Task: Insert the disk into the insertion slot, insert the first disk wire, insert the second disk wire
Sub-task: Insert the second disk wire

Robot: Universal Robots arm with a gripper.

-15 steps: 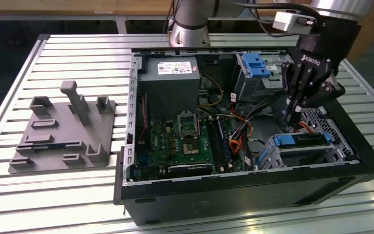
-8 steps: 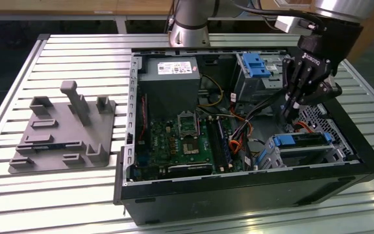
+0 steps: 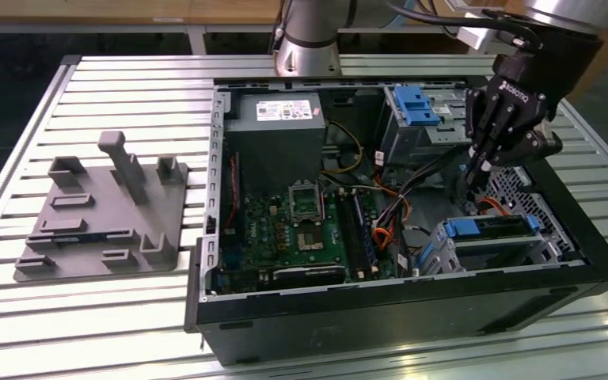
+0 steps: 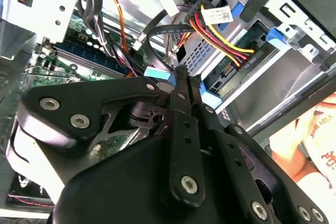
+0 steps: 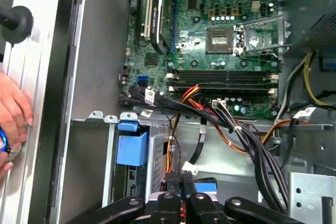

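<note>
Pinched shut on a blue-ended black wire [image 4: 157, 72], the black gripper [image 4: 182, 73] risks snagging the loose red-and-yellow cables [image 4: 220, 38] before reaching the blue-framed silver disk [image 3: 494, 227].

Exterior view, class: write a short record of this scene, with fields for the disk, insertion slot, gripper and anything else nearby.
disk: seated in the insertion slot, blue carrier showing
insertion slot: perforated cage, near corner of the case, exterior view's right
gripper: shut, inside the case, among the cables
other: grey fixture on the table, exterior view's left
</note>
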